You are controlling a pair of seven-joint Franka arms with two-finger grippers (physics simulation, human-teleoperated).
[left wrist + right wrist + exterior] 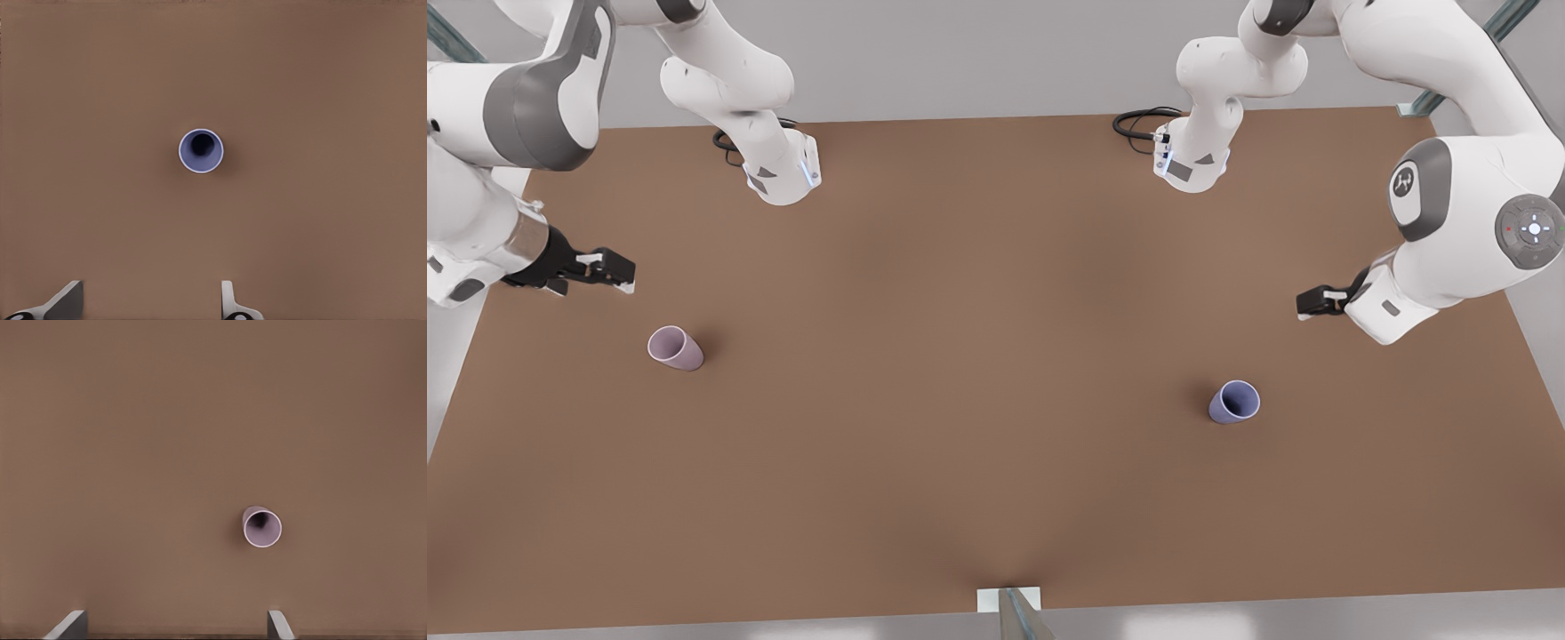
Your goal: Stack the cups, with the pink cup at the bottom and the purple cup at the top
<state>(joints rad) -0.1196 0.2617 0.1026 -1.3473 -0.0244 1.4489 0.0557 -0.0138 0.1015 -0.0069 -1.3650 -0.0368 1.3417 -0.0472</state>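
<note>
standing upright and well apart on the table: pink cup below the right gripper, purple cup below the left gripper; both grippers spread, empty.

Pink cup stands upright on table, front view's left; purple cup upright at front view's right, well apart. Right gripper hovers near pink cup, left gripper near purple cup, both w/ fingers spread.
</note>
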